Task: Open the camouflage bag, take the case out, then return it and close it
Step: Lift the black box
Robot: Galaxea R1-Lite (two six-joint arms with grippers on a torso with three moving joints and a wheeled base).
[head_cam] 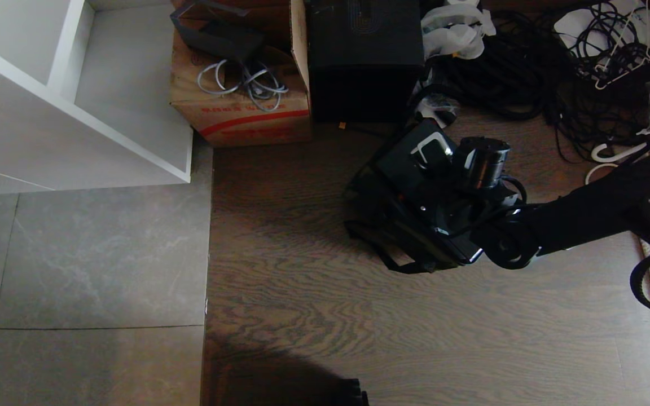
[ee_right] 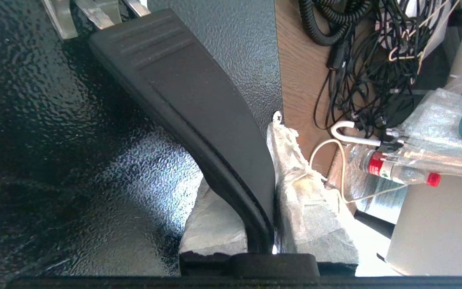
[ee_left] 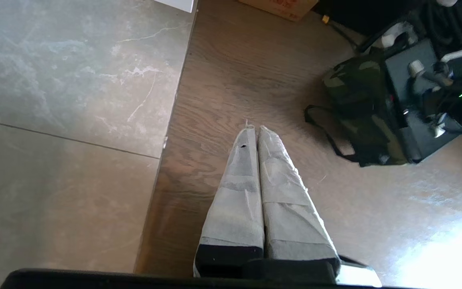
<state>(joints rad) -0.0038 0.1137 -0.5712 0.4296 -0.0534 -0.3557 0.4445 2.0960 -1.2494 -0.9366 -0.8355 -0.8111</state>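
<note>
The camouflage bag point(ee_left: 355, 100) lies on the wooden floor with its black strap point(head_cam: 404, 265) looped toward me. The flat black case point(head_cam: 407, 169) sits tilted over the bag point(head_cam: 381, 220), partly above it; whether its lower edge is inside the bag is hidden. My right gripper point(ee_right: 261, 168) is shut on the case's black handle point(ee_right: 187, 80), one taped finger on each side, with a silver bracket point(ee_right: 90, 12) at the far end. In the head view the right gripper point(head_cam: 440, 169) is over the case. My left gripper point(ee_left: 255, 128) is shut and empty above bare floor, well left of the bag.
A brown cardboard carton point(head_cam: 240, 107) and a tall plain black box point(head_cam: 364, 56) stand behind the bag. Tangled black cables point(head_cam: 528, 67) and a plastic bottle point(ee_right: 395, 170) lie to the right. A white shelf unit point(head_cam: 77, 101) stands at the left over grey tiles.
</note>
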